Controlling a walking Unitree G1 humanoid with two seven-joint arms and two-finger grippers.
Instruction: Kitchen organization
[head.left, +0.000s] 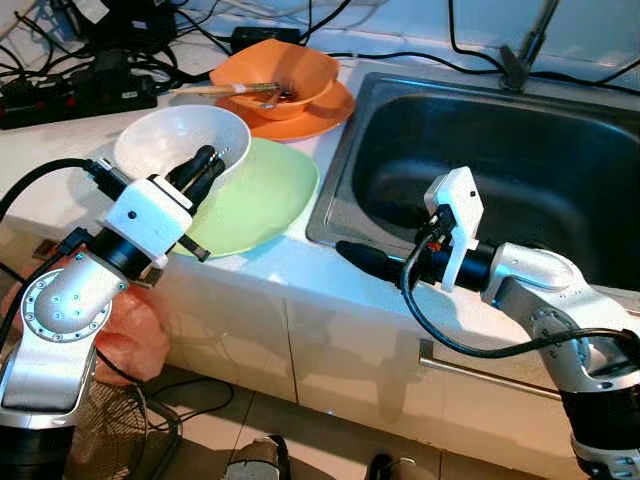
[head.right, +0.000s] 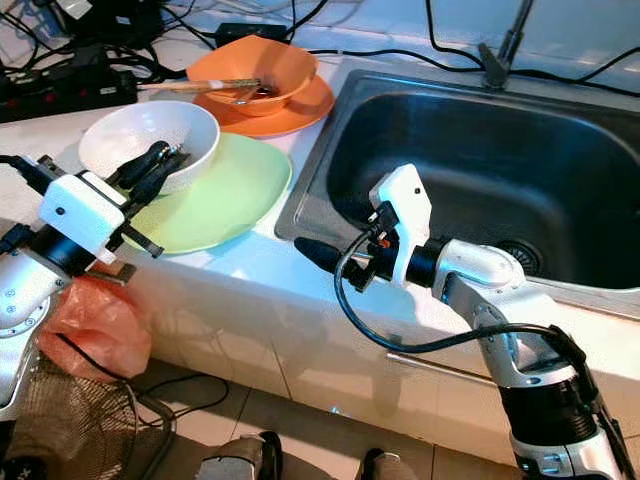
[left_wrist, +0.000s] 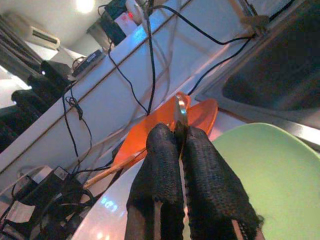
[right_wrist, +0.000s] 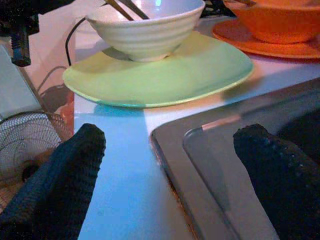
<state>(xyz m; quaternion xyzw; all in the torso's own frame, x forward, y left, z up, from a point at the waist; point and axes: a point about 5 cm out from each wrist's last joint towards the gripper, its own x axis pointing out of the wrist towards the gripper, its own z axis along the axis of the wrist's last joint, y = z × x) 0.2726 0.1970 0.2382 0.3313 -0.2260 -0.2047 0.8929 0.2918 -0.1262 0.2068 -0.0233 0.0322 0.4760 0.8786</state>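
A white bowl (head.left: 180, 135) sits on a pale green plate (head.left: 262, 200) on the counter. My left gripper (head.left: 207, 163) is above the bowl, over its near side, shut on a thin metal utensil (left_wrist: 180, 109) whose tip sticks out past the fingers. Behind them an orange bowl (head.left: 275, 72) rests on an orange plate (head.left: 310, 120), with wooden chopsticks (head.left: 215, 90) lying across it. My right gripper (head.left: 362, 260) is open and holds nothing. It hovers low over the counter's front edge at the sink's near left corner, its fingers (right_wrist: 65, 180) pointing toward the green plate (right_wrist: 160, 75).
A deep steel sink (head.left: 500, 160) fills the right side, with a faucet base (head.left: 520, 60) behind it. A black power strip (head.left: 75, 95) and tangled cables lie at the back left. On the floor are an orange bag (head.left: 135, 335) and a wire fan grille (head.left: 110, 430).
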